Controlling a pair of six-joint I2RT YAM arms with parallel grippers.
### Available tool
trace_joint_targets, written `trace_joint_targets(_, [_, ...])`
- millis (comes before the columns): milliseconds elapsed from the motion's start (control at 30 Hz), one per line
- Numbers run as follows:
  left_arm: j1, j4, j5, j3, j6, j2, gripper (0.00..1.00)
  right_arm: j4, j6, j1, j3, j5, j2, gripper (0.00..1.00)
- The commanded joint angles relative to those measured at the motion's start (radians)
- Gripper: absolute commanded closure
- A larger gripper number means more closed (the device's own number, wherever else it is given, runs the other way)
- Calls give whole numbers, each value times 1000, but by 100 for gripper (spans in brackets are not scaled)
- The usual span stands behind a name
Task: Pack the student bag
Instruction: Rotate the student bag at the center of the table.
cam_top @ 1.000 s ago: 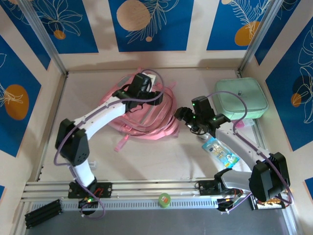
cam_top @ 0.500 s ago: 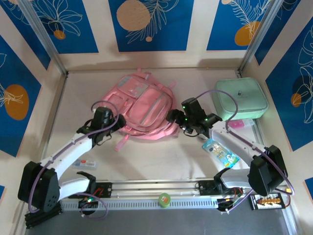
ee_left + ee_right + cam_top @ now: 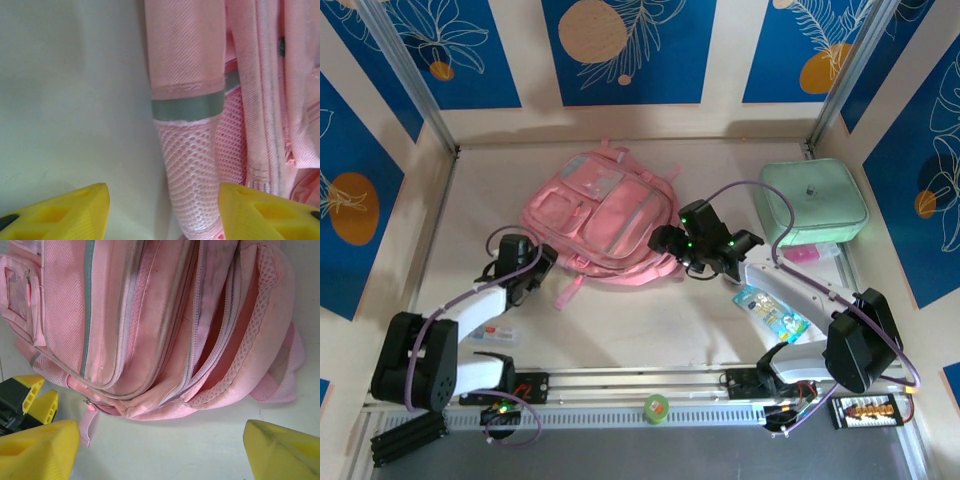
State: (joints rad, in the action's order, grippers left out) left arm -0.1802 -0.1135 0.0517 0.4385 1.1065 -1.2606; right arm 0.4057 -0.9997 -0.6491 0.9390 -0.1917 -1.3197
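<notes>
Top external view showed the student bag (image 3: 603, 222) flat on the bench's far middle, main compartment unzipped (apparently nothing packed yet). The mint zip case (image 3: 813, 203) and blue packet (image 3: 770, 310) waited at right. Left fingers (image 3: 60, 210) and right fingers (image 3: 35, 450) stood open, empty.

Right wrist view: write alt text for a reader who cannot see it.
A pink student bag lies on a pale table, one zipped compartment gaping open to a pink interior. The right hand hovers near its edge, yellow fingers spread wide, holding nothing.
</notes>
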Motion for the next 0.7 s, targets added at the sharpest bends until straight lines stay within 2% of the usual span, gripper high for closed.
trace_joint_targets(0, [15, -43, 30, 48, 16, -40, 41, 4, -17, -7, 3, -17, -7, 15])
trace_joint_targets(233, [19, -92, 81, 100, 17, -154, 48, 14, 0, -7, 7, -7, -21, 15])
trace_joint_targets(367, [19, -132, 94, 113, 25, -200, 56, 1, 19, -10, -20, 33, -37, 19])
trace_joint_targets(433, [19, -141, 95, 118, 20, -212, 63, -16, 27, -12, -36, 61, -56, 21])
trace_joint_targets(633, [19, -135, 105, 139, -7, -190, 100, -38, 42, -21, -24, 98, -158, 33])
trace_joint_targets(667, [19, -130, 107, 138, -9, -174, 100, -37, 44, -22, -17, 93, -175, 35])
